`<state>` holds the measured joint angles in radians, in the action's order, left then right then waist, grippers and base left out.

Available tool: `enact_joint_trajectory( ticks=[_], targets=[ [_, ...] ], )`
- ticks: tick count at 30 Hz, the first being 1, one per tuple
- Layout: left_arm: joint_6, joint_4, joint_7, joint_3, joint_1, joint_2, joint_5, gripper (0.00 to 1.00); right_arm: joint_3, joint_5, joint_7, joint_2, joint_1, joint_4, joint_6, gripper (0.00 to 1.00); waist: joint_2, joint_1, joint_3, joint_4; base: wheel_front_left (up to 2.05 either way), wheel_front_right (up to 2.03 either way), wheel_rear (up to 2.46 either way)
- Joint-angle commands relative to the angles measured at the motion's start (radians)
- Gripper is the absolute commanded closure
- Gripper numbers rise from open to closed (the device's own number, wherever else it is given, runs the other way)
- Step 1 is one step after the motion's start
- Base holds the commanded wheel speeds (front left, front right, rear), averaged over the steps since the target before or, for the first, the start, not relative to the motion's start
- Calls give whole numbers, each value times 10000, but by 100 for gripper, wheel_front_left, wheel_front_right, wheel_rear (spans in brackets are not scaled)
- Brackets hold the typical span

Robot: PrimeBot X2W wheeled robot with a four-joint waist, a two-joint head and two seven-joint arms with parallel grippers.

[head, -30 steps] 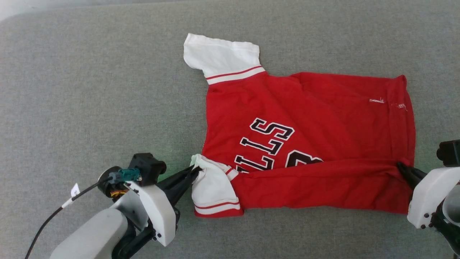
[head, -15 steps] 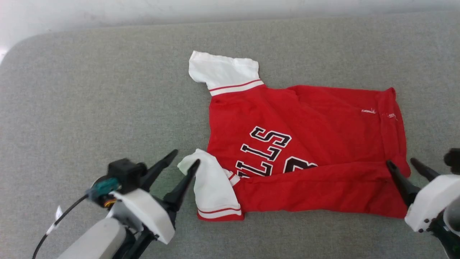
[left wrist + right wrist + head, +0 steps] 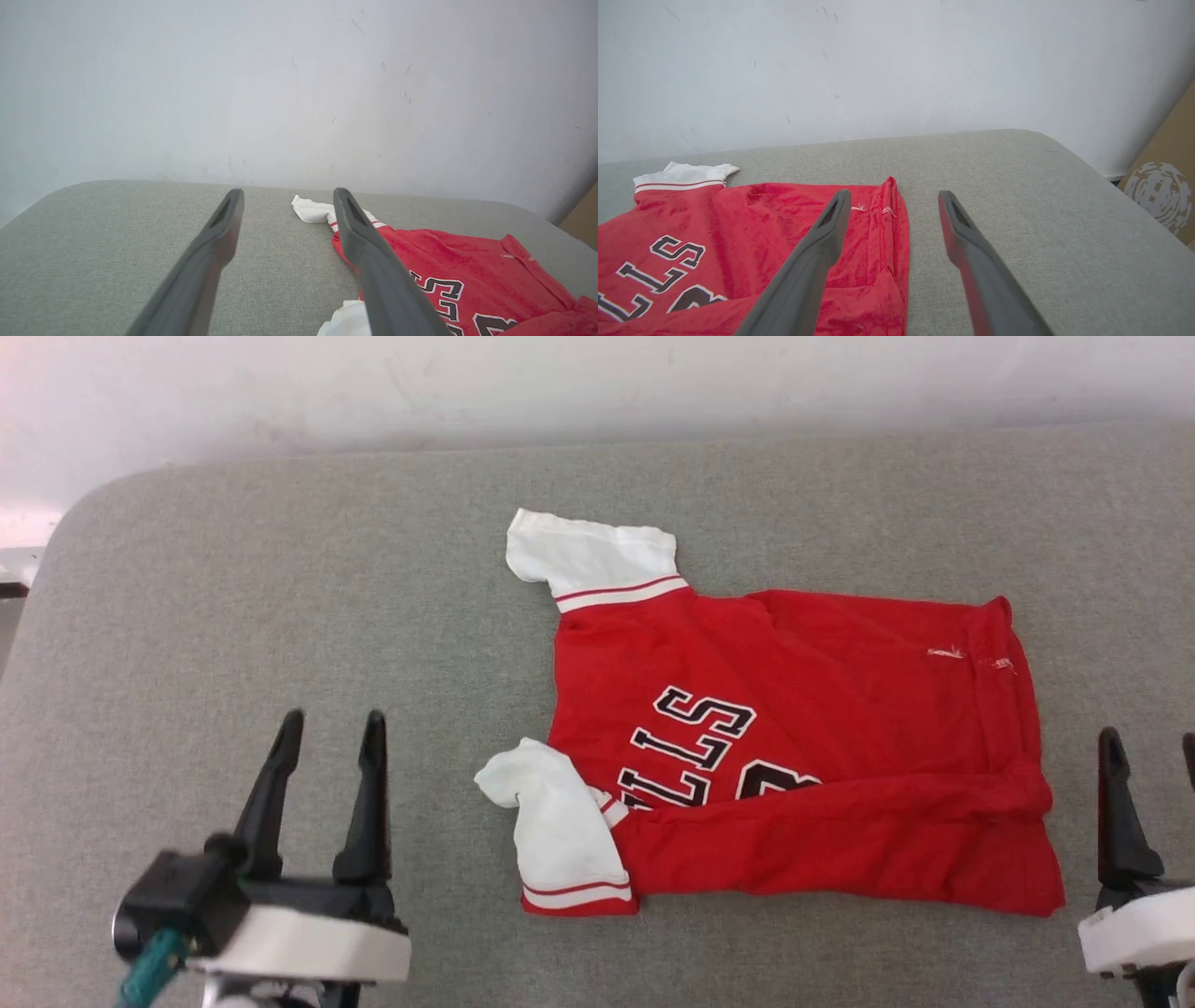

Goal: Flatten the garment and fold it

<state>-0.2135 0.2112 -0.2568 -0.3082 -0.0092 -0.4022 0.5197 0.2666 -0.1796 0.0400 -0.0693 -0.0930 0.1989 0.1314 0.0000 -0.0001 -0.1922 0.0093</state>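
Both claws stand spread with nothing between the fingers: the left claw (image 3: 333, 717) hangs over bare grey padding (image 3: 233, 616) on my left, well clear of the cloth, and the right claw (image 3: 1149, 737) sits just off the garment's right end. A second ago the left one was pinched on the near sleeve (image 3: 560, 831) and the right one on the folded red edge by the hem (image 3: 1004, 709). Both have let go and pulled back. The garment (image 3: 794, 747) lies mid-surface, its long axis running left to right across my head view, sleeves to my left and hem to my right. The far sleeve (image 3: 588, 555) points away towards the wall (image 3: 597, 383). The near long edge is folded up over part of the lettering (image 3: 700, 742).
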Motion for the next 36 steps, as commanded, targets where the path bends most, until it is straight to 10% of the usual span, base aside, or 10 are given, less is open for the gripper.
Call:
enact_joint_trajectory(
  ticks=[1, 12, 17, 24, 36],
  targets=[
    [15, 143, -46, 251, 361, 321, -328, 0, 67, 189, -264, 68, -143, 57, -7, 0, 0, 1, 84, -33, 0, 0, 0],
    [1256, -43, -48, 1747, 2344, 2688, -2168, 0, 536, 235, -1920, 188, -949, -650, -7, 0, 0, 1, 391, 141, 0, 0, 0],
    [1787, -723, 251, 1456, 2213, 2576, -2192, 0, 492, 261, -2004, 189, -857, -822, -7, 0, 0, 1, 327, 213, 0, 0, 0],
    [2620, -601, 3612, 641, 1229, 2012, -1436, 0, 435, 295, -1982, 190, -678, -862, -7, 0, 0, 1, -21, 320, 0, 0, 0],
    [2902, -751, 6592, 83, 151, 1824, -397, 0, 267, 198, -2074, 190, -338, -1231, -7, 0, 0, 1, -597, 20, 0, 0, 0]
  ],
)
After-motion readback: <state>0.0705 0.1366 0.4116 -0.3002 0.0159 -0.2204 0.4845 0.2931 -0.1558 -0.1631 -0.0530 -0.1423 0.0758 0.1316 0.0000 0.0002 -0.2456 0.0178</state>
